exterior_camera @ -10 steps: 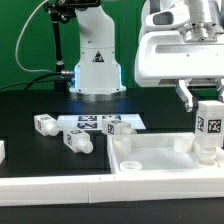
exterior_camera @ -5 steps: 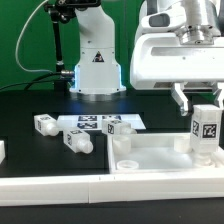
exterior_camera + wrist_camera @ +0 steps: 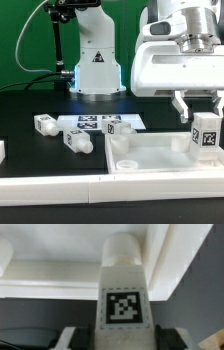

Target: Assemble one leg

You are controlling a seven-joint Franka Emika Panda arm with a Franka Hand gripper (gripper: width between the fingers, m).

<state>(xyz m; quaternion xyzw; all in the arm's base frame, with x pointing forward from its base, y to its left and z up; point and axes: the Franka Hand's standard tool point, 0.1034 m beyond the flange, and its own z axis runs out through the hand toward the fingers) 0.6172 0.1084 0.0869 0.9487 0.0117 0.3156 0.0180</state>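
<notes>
My gripper (image 3: 200, 110) is shut on a white leg (image 3: 206, 134) with a black-and-white tag, held upright at the exterior view's right over the near right corner of the large white tray-like part (image 3: 150, 158). In the wrist view the leg (image 3: 122, 286) runs between my fingers (image 3: 72, 336), its rounded end pointing at the tray's rim and corner (image 3: 60, 280). Whether the leg touches the tray I cannot tell. Three more legs lie on the table: one (image 3: 44, 125) at the left, one (image 3: 78, 142) on its side, one (image 3: 116, 129) near the marker board.
The marker board (image 3: 95, 122) lies flat on the black table behind the loose legs. The robot base (image 3: 96, 60) stands at the back. A white ledge (image 3: 50, 188) runs along the front, with a small white piece (image 3: 2, 150) at the left edge.
My gripper has moved with the leg slightly down. The loose legs have not moved; the tray has shifted slightly left.
</notes>
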